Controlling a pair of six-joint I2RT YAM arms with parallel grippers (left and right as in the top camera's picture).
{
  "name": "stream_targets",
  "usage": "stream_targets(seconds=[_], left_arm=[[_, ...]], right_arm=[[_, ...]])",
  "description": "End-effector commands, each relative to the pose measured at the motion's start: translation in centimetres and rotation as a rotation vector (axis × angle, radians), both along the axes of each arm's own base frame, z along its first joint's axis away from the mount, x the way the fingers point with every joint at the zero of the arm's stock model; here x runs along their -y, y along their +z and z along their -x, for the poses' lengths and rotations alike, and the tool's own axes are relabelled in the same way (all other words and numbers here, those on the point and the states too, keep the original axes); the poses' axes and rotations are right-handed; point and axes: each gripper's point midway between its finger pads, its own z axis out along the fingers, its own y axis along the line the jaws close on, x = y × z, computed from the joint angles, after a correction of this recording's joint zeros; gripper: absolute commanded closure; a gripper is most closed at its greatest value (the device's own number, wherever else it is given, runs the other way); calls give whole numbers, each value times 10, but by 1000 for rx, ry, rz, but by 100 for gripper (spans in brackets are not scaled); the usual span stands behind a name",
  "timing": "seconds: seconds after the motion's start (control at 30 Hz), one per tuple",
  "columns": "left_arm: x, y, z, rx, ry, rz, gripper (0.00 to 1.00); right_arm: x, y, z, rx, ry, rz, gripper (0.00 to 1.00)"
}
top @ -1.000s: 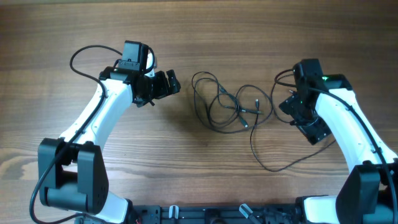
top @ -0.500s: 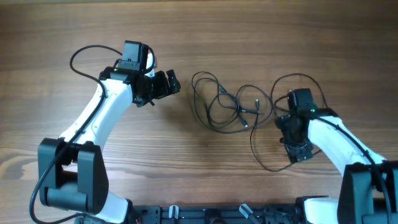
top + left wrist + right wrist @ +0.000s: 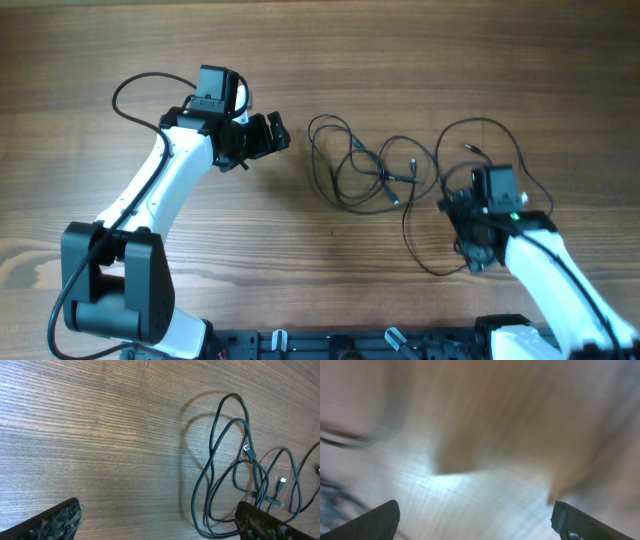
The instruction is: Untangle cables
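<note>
Presently the thin black flexible cables (image 3: 372, 170) lie flat in a loose tangle near the middle of the brown wood-grain surface (image 3: 66, 156). Several loops cross at a small knot (image 3: 385, 178), and small plug tips show among them. One long loose strand (image 3: 430, 262) runs out of the tangle toward the near right and curves back. The left wrist view shows the same cables (image 3: 235, 475) in the right half of its frame, overlapping at several crossings. The left pincer (image 3: 272, 134) stands just left of the bundle, clear of it, with its jaws spread to full width and nothing between them. The right pincer (image 3: 462, 230) sits at the right side of the bundle, close by the long strand, jaws likewise fully apart and empty. Whether it touches that strand cannot be told, since its wrist view is blurred and shows mostly bare surface, with blurred cables at its left edge. Judged from this layout, the step in hand is the approach for a first grasp. To do it well, each pincer should come down low to the surface and close on one single cord, on opposite sides of the knot, never on two cords together. The pull should then go outward, slowly. A hasty pull risks tightening the knot, or a plug tip catching in a loop.
</note>
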Motion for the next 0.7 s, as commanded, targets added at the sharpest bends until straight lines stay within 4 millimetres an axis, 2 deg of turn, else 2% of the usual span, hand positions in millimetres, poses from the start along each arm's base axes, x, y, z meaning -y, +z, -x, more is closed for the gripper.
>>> stream_targets(seconds=[0.0,0.13,0.2,0.3,0.5,0.6,0.67], left_arm=[[-1,-3,0,-8,8,-2,0],[-1,-3,0,-8,8,-2,0],[-1,-3,0,-8,8,-2,0],[-1,-3,0,-8,8,-2,0],[-1,-3,0,-8,8,-2,0],[-1,-3,0,-8,8,-2,0],[-1,-3,0,-8,8,-2,0]], right_arm=[[3,13,23,-21,-114,-16,0],[11,26,21,47,-118,25,0],[18,23,24,39,-131,64,0],[16,0,45,-60,-179,49,0],[15,-32,64,-92,-236,30,0],[16,-43,52,-4,-251,23,0],[15,-45,27,130,-252,-3,0]])
